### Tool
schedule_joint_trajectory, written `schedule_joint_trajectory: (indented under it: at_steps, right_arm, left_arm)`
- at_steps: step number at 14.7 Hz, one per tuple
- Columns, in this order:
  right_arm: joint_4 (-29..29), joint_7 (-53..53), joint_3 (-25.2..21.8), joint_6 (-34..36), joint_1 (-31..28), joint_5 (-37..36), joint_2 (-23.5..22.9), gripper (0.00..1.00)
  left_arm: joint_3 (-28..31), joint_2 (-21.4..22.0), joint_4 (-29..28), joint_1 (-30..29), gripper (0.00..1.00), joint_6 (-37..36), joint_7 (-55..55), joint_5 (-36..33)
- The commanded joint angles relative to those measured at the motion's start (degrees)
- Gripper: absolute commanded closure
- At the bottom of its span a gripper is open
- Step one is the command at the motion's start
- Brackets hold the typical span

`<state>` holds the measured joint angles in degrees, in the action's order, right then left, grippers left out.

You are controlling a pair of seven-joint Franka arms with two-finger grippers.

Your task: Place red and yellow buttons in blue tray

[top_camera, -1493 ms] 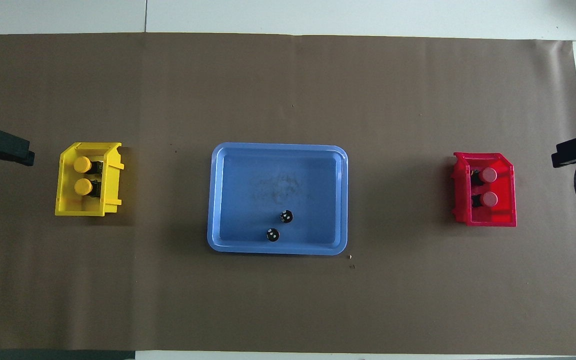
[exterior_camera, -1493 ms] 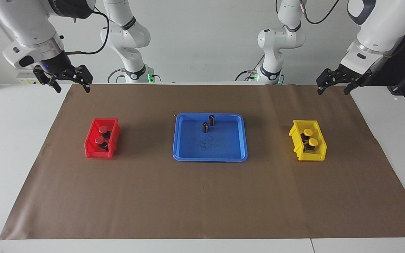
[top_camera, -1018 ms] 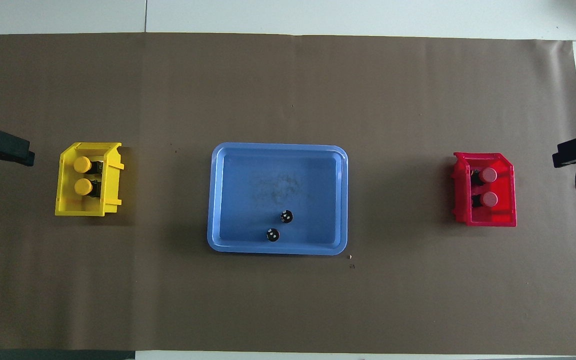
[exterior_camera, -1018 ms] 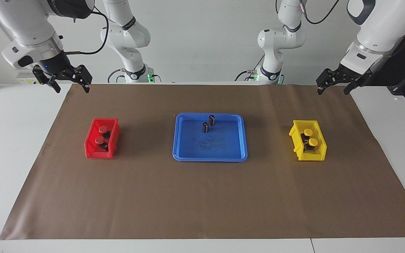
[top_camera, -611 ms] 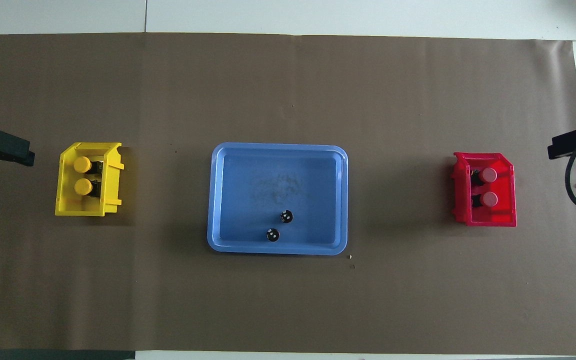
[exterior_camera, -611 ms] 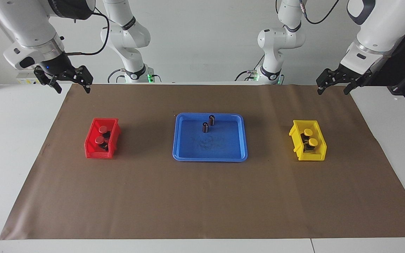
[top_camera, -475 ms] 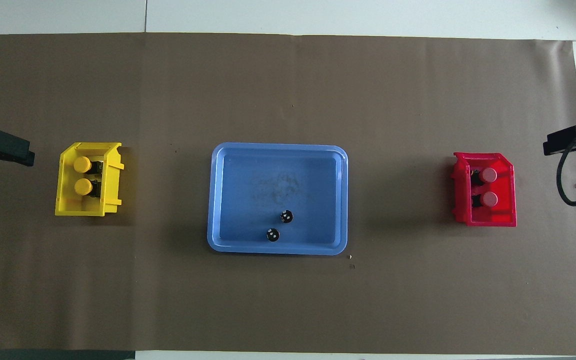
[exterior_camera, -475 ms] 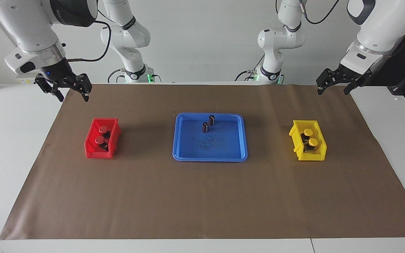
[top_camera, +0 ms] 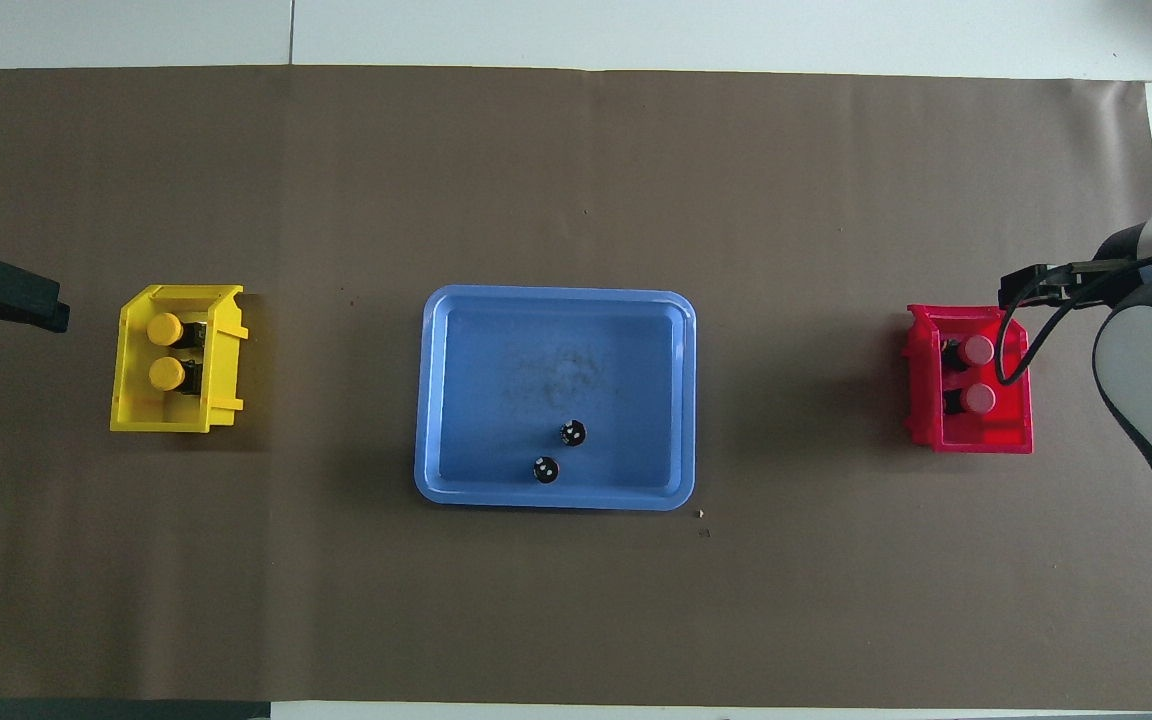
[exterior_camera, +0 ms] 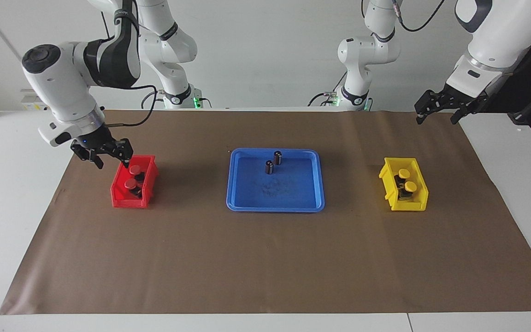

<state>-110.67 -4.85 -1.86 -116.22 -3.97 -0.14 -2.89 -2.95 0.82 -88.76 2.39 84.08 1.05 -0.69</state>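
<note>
The right gripper [exterior_camera: 111, 161], fingers parted and empty, is seen above the red bin [exterior_camera: 117, 196] holding two red buttons [exterior_camera: 131, 184]. The left gripper [exterior_camera: 436, 115], spread open, waits over the table's left edge; two yellow buttons [exterior_camera: 410, 186] sit in the yellow bin [exterior_camera: 387, 177], apart from the blue tray [exterior_camera: 238, 184]

The right arm bent down from its base at 11 o'clock of the facing view, wrist angled toward 5 o'clock, and the right gripper [exterior_camera: 111, 161] hung low with its fingers [exterior_camera: 125, 160] apart, holding nothing. The left arm waited high at 2 o'clock of that view, wrist tipped toward 7 o'clock, the left gripper [exterior_camera: 436, 115] raised, fingers spread wide and bare.
</note>
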Motion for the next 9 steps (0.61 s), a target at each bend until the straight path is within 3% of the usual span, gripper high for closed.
schedule_joint_trajectory:
  at_steps: [1,3,9]
  right_arm:
    - [-5.9,-0.7,0.5,-7.9,-0.9,1.5,-0.4,0.28]
    - [-8.6,-0.3,0.5,-12.3,-0.5,1.5,-1.1,0.29]
    - [-13.4,-0.6,0.5,-16.3,-0.9,1.5,-0.7,0.30]
  left_arm:
    - [0.1,1.6,-1.9,0.1,0.00,0.8,0.0,-0.9]
    - [0.1,1.6,-1.9,0.1,0.00,0.8,0.0,-0.9]
    - [0.1,1.6,-1.9,0.1,0.00,0.8,0.0,-0.9]
